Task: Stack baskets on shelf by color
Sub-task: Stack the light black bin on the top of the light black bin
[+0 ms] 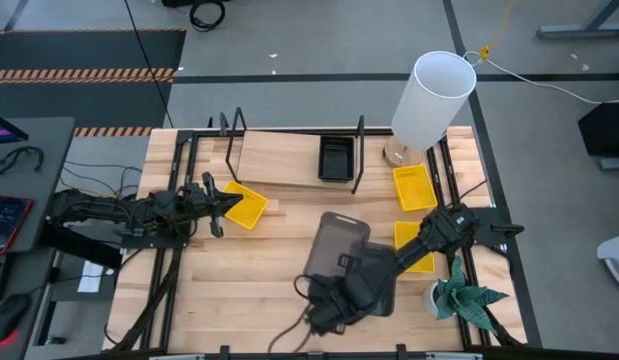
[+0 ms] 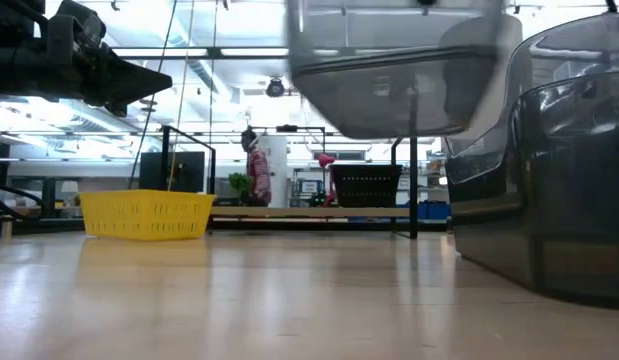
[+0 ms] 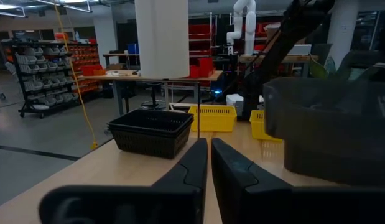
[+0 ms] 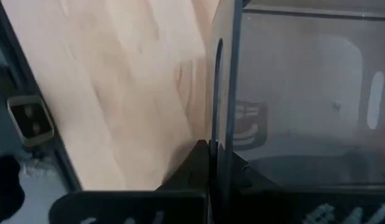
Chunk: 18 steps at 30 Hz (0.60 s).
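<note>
A dark grey basket (image 1: 337, 240) is lifted off the table, held at its near side by my right gripper (image 1: 340, 266); the low view shows this grey basket (image 2: 389, 85) hanging high. A second grey basket (image 2: 554, 190) stands on the tabletop beside it. A black slotted basket (image 1: 336, 157) sits on the shelf board (image 1: 279, 158). My left gripper (image 1: 222, 204) is shut and hovers over the left edge of a yellow basket (image 1: 246, 205) that rests flat on the table. Two more yellow baskets (image 1: 412, 187) (image 1: 415, 247) lie on the right. My right gripper pinches the grey basket's side wall just below its rim (image 4: 218, 93), one finger inside the basket and one outside. The basket is lifted clear of the table (image 2: 389, 85) and hangs roughly level.
A tall white cylinder (image 1: 434, 95) stands at the far right by the shelf's end. A small potted plant (image 1: 461, 295) sits near the right edge. Thin black uprights (image 1: 359, 150) frame the shelf. Bare tabletop (image 1: 249, 290) lies in the near left part.
</note>
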Motion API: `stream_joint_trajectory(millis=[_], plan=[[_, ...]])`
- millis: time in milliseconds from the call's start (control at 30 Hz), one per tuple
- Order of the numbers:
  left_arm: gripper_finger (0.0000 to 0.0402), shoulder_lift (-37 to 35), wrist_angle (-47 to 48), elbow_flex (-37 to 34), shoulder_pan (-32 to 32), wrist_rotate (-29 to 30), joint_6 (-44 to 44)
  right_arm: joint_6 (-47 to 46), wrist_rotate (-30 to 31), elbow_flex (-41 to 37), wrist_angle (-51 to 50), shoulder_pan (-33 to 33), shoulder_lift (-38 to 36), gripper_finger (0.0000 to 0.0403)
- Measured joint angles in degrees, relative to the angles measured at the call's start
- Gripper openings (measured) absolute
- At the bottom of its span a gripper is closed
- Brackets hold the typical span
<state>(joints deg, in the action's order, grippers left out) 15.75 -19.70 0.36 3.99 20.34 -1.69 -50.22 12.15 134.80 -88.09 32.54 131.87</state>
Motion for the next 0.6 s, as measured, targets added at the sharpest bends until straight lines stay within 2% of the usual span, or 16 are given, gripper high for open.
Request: stream_joint_trajectory(millis=[600], plan=[[0.0026,0.0,0.0,0.0,0.0,0.0,0.0,-3.89,-1.22,0.0,-1.93,10.5,-0.62,0.0004]])
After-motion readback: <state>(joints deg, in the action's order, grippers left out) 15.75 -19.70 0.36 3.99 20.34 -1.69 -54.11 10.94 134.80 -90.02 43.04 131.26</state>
